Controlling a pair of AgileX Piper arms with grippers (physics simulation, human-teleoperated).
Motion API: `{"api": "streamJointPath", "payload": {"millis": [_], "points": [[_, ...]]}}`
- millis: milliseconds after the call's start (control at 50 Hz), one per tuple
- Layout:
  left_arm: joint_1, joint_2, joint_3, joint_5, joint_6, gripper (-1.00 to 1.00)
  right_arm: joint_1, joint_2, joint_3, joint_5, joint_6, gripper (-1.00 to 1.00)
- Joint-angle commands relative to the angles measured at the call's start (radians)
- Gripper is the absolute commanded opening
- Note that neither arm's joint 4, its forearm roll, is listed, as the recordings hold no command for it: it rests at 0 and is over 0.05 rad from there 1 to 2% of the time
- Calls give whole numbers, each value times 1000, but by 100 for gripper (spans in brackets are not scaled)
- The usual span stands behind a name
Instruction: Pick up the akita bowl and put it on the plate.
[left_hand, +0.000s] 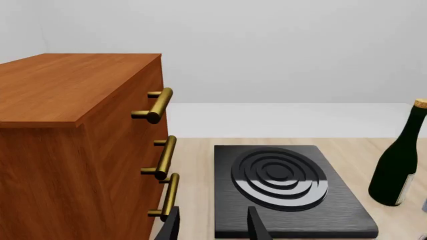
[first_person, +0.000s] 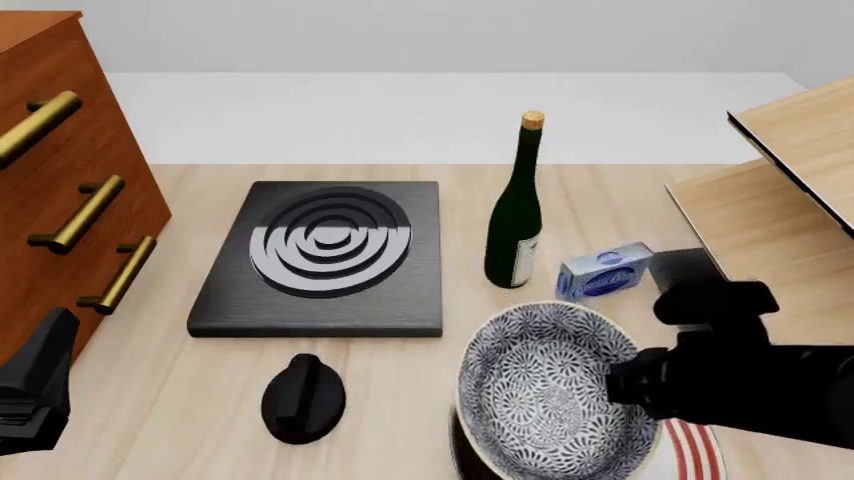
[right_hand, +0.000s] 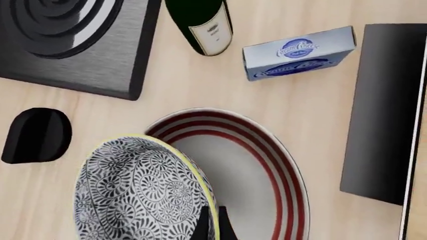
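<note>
- Your right gripper (right_hand: 212, 222) is clamped on the rim of the akita bowl (first_person: 554, 390); in the right wrist view the two fingers sit tight on either side of the pale yellowish rim, almost no gap between them.
- You are holding the bowl in the lower right of the front view, tilted so that its patterned inside faces the camera.
- The plate (right_hand: 267, 165) lies directly under the bowl. In the front view only a sliver of its red rings shows at the bottom edge, right of the bowl.
- Whether the bowl touches the plate cannot be told from these views.
- Your left gripper (left_hand: 213, 227) hangs open with nothing between its fingers, at the bottom of the left wrist view, in front of the black stove slab (first_person: 323, 255).
- The wine bottle (first_person: 517, 215) stands upright just beyond the bowl, with a small blue box (first_person: 605, 272) to its right.
- A black knob (first_person: 303, 397) lies left of the bowl.
</note>
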Motion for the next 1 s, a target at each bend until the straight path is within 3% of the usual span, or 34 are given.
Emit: {"api": "streamJointPath", "payload": {"millis": [20,40,160,460,800,960,980,1000], "points": [[0,0,0,0,0,100,-37,-2,21,-3,-26,-100],[0,0,0,0,0,100,-52,12,16,-1,-50,-100],[0,0,0,0,0,100,-83,22,16,-5,-74,-100],[0,0,0,0,0,100,-92,95,66,-98,-80,-100],[0,0,0,0,0,100,-63,101,107,-117,-62,-100],[0,1,0,0,0,100,-88,106,60,-92,-97,-100],[0,0,0,0,0,100,-93,107,55,-90,-100,100],[0,0,0,0,0,100,-93,103,52,-83,-104,100]]}}
